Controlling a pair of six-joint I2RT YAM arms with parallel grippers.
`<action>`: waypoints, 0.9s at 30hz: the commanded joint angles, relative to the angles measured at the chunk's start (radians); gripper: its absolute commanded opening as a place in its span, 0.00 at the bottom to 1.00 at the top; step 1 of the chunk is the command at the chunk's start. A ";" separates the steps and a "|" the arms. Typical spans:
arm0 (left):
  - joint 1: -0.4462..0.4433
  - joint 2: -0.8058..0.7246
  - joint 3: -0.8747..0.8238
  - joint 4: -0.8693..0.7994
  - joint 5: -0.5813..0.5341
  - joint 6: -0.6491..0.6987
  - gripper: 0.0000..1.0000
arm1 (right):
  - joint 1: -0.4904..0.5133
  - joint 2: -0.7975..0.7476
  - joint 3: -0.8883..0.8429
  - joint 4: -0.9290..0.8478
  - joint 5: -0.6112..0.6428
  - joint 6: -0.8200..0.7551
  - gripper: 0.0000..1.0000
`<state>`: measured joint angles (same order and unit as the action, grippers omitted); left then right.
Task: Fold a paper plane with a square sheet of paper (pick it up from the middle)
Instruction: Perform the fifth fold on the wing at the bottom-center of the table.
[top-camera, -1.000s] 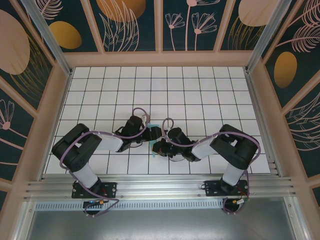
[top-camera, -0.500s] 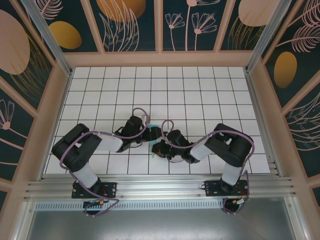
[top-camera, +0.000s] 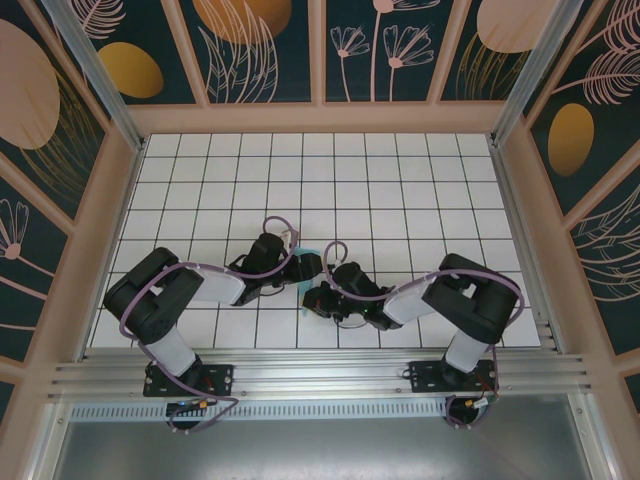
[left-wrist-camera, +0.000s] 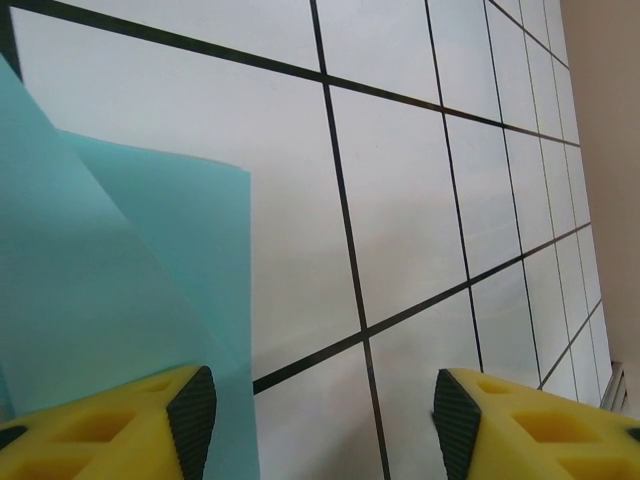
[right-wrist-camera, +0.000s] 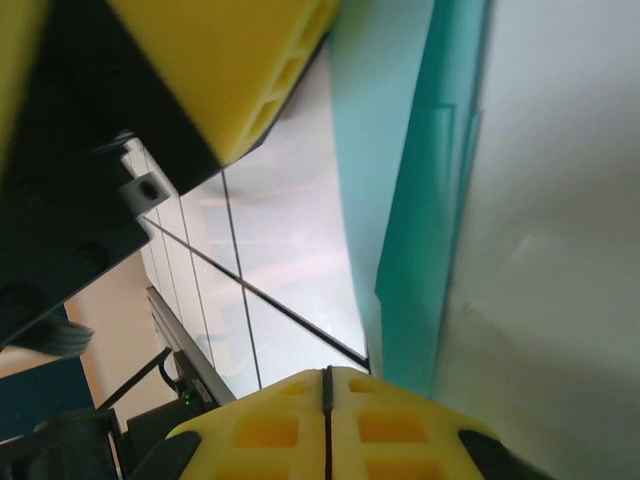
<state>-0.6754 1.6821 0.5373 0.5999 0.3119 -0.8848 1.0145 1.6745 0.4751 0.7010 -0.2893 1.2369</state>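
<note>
On white tiles (left-wrist-camera: 400, 200), folded turquoise paper (left-wrist-camera: 100, 300)

Top camera looks down on the table (top-camera: 400, 170) — wrist cameras share the paper (left-wrist-camera: 90, 300), close.

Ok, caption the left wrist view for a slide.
Open left gripper over the tiled table, one finger beside folded turquoise paper.

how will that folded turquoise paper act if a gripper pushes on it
Probably floppy: the paper is a thin sheet folded in layers, so it would likely buckle rather than slide as one piece. Likely very light too, so even a small nudge from the open left gripper could shift it.
</note>
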 joint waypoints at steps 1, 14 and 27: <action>0.000 0.038 -0.057 -0.167 -0.067 -0.035 0.59 | 0.030 -0.062 -0.007 -0.078 0.082 -0.012 0.07; 0.000 0.038 -0.052 -0.185 -0.071 -0.033 0.52 | 0.039 0.047 -0.002 0.009 0.081 0.042 0.03; 0.000 0.038 -0.055 -0.201 -0.087 -0.035 0.52 | 0.068 0.066 0.062 -0.339 0.081 0.081 0.03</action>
<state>-0.6754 1.6821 0.5293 0.5945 0.2771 -0.9108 1.0668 1.7245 0.5564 0.5488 -0.2176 1.2877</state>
